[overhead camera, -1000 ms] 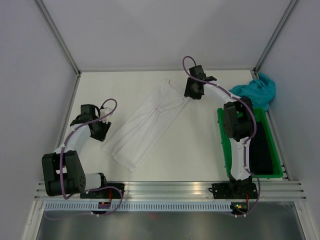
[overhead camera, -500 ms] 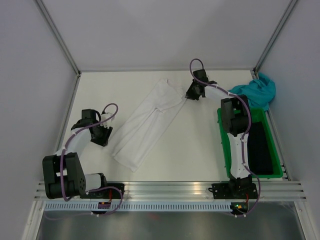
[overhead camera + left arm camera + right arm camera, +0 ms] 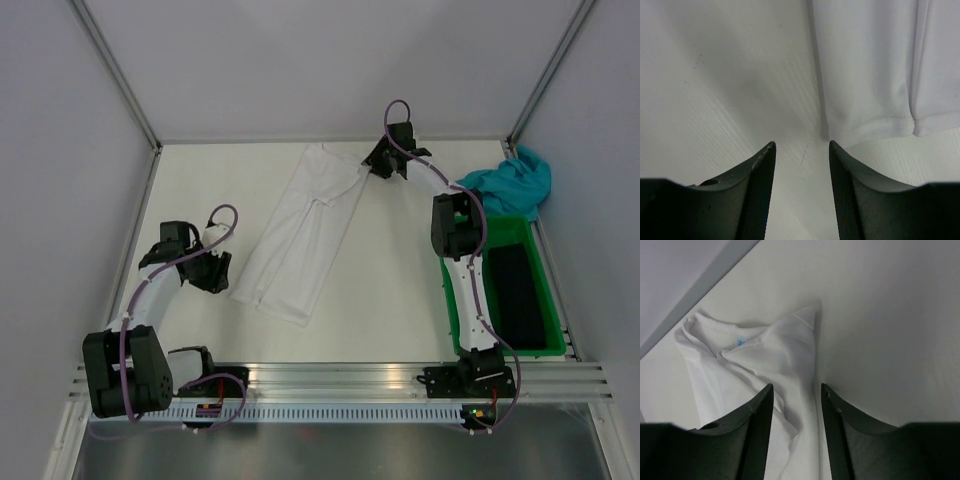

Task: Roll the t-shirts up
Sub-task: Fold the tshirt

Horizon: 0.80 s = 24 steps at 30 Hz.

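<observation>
T-shirt hem (image 3: 870,127) just beyond left gripper (image 3: 801,144)

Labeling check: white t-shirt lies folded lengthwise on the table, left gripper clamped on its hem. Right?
No. The white t-shirt lies folded lengthwise on the table, but the left gripper isn't clamped on its hem: the left wrist view shows its jaws open over bare table, short of the hem.

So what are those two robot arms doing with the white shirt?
They seem set to roll it. The white t-shirt lies folded into a long strip. The right gripper is open over its collar end, and the left gripper sits open beside the hem, holding nothing. A teal t-shirt is heaped at the far end of the green bin.
</observation>
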Each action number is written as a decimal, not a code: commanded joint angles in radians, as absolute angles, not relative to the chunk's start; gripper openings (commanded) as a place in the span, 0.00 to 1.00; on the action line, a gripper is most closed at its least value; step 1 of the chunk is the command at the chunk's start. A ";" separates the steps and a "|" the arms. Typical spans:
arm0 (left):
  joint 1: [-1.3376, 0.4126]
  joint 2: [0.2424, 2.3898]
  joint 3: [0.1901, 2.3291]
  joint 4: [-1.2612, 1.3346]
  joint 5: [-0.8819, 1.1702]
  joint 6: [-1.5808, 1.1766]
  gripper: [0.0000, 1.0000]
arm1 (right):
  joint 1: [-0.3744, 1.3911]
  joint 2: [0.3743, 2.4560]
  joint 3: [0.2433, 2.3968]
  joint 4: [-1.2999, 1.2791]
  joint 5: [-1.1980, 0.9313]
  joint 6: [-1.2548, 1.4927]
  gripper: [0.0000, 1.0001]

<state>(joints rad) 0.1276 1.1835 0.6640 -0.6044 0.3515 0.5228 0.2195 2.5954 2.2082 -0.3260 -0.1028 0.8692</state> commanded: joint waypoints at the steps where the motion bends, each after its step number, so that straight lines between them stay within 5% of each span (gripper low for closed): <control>1: 0.129 1.184 0.650 -0.612 0.413 0.537 0.53 | 0.219 2.544 2.228 -0.432 -0.057 0.807 0.51; 8: 0.129 1.135 0.632 -0.614 0.387 0.535 0.53 | 0.261 1.976 1.495 -0.253 0.046 0.648 0.58; 14: 0.130 1.048 0.624 -0.661 0.334 0.534 0.53 | 0.561 1.561 0.935 -0.232 0.049 0.728 0.59; 18: 0.129 0.970 0.623 -0.730 0.301 0.546 0.53 | 0.863 1.483 0.749 -0.095 0.057 0.938 0.58; 24: 0.129 0.851 0.638 -0.788 0.265 0.542 0.53 | 1.072 1.519 0.672 0.116 0.104 1.103 0.59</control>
<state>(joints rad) 0.1276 0.8974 0.6250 -0.7414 0.3000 0.5240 1.0313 1.5005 0.6655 -0.0517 0.0498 0.9714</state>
